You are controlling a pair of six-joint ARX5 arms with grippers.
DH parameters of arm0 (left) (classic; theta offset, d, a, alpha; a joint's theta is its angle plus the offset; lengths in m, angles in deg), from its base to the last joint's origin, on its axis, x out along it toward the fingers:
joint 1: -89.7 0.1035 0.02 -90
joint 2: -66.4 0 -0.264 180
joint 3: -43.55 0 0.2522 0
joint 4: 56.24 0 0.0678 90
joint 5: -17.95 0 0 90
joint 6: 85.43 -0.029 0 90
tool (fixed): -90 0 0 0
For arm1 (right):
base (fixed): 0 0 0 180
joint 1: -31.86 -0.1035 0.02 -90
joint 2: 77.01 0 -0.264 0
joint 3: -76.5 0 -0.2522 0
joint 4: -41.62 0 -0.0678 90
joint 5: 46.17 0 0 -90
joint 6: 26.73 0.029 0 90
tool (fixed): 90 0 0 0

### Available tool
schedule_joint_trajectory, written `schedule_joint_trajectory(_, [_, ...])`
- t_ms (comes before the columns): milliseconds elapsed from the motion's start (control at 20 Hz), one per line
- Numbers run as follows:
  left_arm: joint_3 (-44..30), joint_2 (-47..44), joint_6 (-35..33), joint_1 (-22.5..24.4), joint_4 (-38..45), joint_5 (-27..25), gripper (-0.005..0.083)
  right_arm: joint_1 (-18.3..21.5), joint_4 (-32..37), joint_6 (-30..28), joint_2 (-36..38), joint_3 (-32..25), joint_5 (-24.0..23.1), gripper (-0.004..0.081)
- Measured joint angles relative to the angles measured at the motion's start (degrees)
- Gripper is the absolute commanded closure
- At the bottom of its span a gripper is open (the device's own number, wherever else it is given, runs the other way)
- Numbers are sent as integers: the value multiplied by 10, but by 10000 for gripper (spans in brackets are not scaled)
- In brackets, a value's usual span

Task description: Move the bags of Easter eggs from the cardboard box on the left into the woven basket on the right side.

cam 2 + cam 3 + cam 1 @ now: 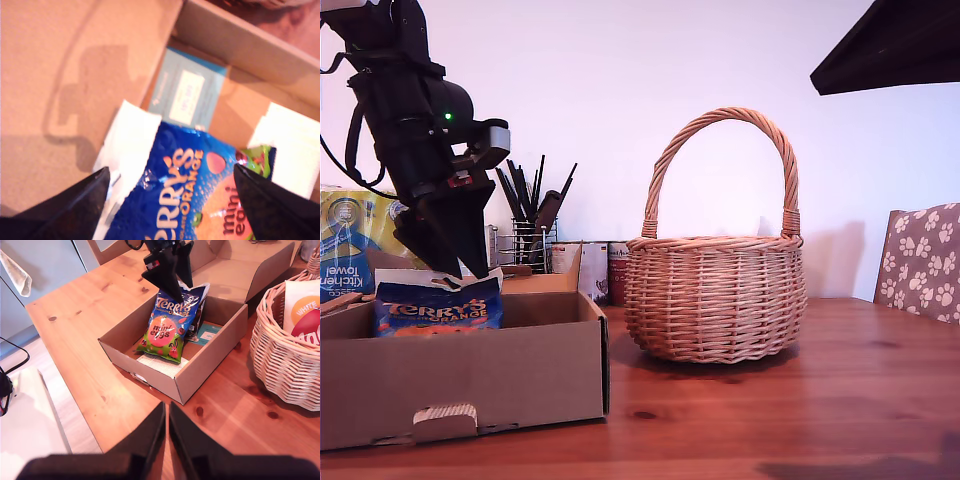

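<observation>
While my first claw (470,270) grips the top edge of the blue Terry's bag (438,306) inside the cardboard box (470,385) near the worktop's (800,410) front edge, the bag stands tilted there. Right of it in the exterior view sits the woven basket (715,295), a white-and-red pouch (302,315) already inside; my second claw (167,427) hangs closed and empty above the worktop.

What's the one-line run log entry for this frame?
phase: lift from cardboard box | my first gripper: shut on Terry's bag | my second gripper: shut, idle above the table | woven basket: one bag inside
</observation>
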Motion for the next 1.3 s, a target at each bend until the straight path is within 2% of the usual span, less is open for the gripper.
schedule_joint_trajectory(250, [0,-8,27,-9,23,-10,67,0,2,0,0,0,0,783])
schedule_joint_trajectory(400, [0,-53,71,-19,0,-25,75,0,3,0,0,0,0,783])
schedule_joint_trajectory(450, [0,-76,94,-23,-8,-27,117,0,3,0,0,0,0,783])
schedule_joint_trajectory(500, [0,-98,100,-26,-10,-28,204,0,3,0,0,0,0,783])
schedule_joint_trajectory(600, [0,-138,165,-32,-18,-28,500,0,3,0,0,0,0,783])
schedule_joint_trajectory(650, [0,-152,176,-36,-32,-28,599,0,3,0,0,0,0,783])
schedule_joint_trajectory(850, [-6,-182,184,-54,-61,-27,615,0,4,0,0,0,0,783])
schedule_joint_trajectory(950, [-64,-225,193,-60,-17,-27,617,0,4,0,0,0,0,783])
schedule_joint_trajectory(1050, [-157,-290,195,-64,47,-29,621,0,5,0,0,0,0,783])
schedule_joint_trajectory(1200, [-300,-382,164,-65,174,-28,649,0,5,0,0,0,0,783])
schedule_joint_trajectory(1300, [-356,-410,158,-65,223,-25,651,0,5,0,0,0,1,783])
